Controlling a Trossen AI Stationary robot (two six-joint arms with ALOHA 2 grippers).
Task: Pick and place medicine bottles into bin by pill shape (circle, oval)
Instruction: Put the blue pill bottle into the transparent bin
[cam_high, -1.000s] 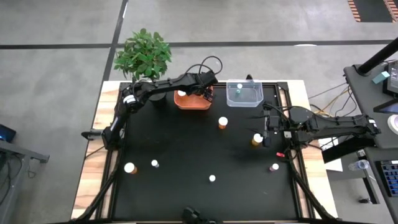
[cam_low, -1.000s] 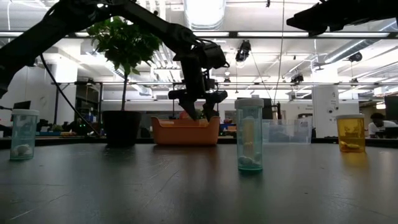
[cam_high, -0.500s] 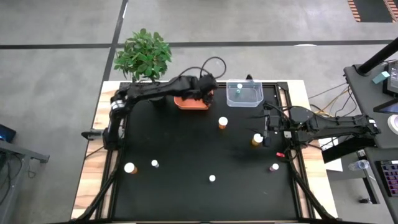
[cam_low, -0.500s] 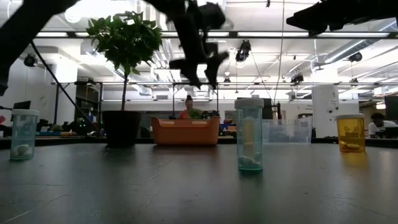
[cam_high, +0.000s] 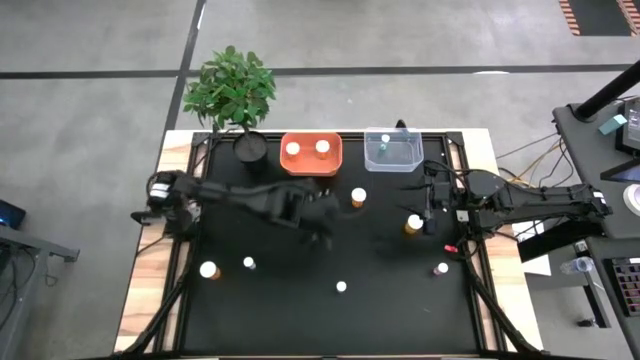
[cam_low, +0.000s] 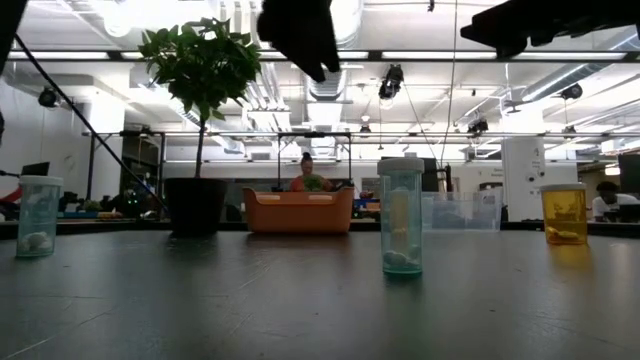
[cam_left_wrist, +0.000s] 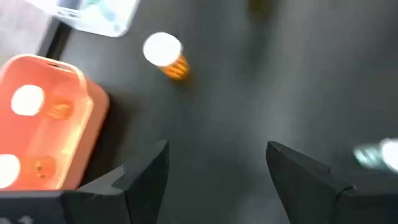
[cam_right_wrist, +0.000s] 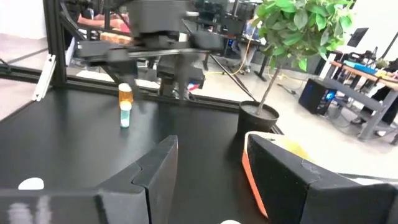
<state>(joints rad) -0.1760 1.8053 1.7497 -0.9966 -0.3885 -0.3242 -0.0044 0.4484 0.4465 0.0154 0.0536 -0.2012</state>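
Observation:
Two white-capped medicine bottles (cam_high: 293, 149) stand in the orange bin (cam_high: 312, 165) at the table's far edge. One small bottle (cam_high: 384, 141) stands in the clear bin (cam_high: 400, 160) to its right. Several more stand on the black table: amber ones (cam_high: 358, 196), (cam_high: 413, 223), (cam_high: 208, 269) and tiny ones (cam_high: 341, 286), (cam_high: 440, 268). My left gripper (cam_high: 322, 222) hangs open and empty high over the table's middle; in its wrist view (cam_left_wrist: 217, 174) only bare table lies between the fingers. My right gripper (cam_high: 428, 212) waits open at the right (cam_right_wrist: 211, 174).
A potted plant (cam_high: 232, 90) stands at the far left corner beside the orange bin. A tiny white-capped bottle (cam_high: 450, 247) stands near the right edge. A person (cam_low: 306, 172) shows in the room behind the table. The mat's near middle holds a small white-capped bottle.
My left gripper has risen out of the orange bin and swung toward the table's near edge, to above the table's middle, rolling its wrist as it went. Its fingers stay open and carry nothing. Two bottles now show in the orange bin.

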